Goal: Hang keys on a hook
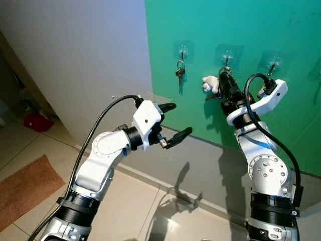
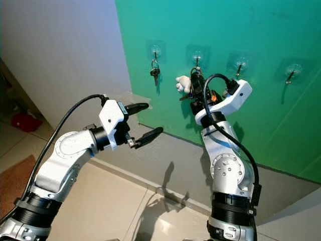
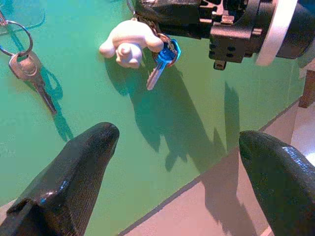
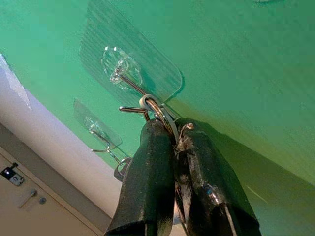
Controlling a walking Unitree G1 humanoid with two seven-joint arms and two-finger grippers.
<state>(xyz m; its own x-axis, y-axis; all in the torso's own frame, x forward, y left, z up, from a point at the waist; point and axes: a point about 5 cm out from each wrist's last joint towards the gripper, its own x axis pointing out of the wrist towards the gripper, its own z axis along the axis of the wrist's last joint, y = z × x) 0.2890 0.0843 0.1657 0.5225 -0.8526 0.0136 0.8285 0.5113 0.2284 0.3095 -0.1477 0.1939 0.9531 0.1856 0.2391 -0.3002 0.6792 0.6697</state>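
My right gripper (image 1: 224,75) is raised to the green wall, shut on the key ring (image 4: 158,110). The ring sits at the tip of the second clear hook (image 4: 129,83). From it hang a white plush charm (image 3: 129,42) and a blue-headed key (image 3: 162,61), just left of the fingers. Another bunch of keys (image 1: 180,72) hangs on the first hook (image 1: 182,50) to the left. My left gripper (image 1: 174,122) is open and empty, held in the air a little below and left of the hooks.
Two more clear hooks (image 2: 241,63) (image 2: 292,70) stand free on the green wall to the right. A grey skirting band (image 1: 200,160) runs below the green. A white wall (image 1: 75,60) meets it at the left. A brown mat (image 1: 25,188) and a red object (image 1: 34,121) lie on the floor.
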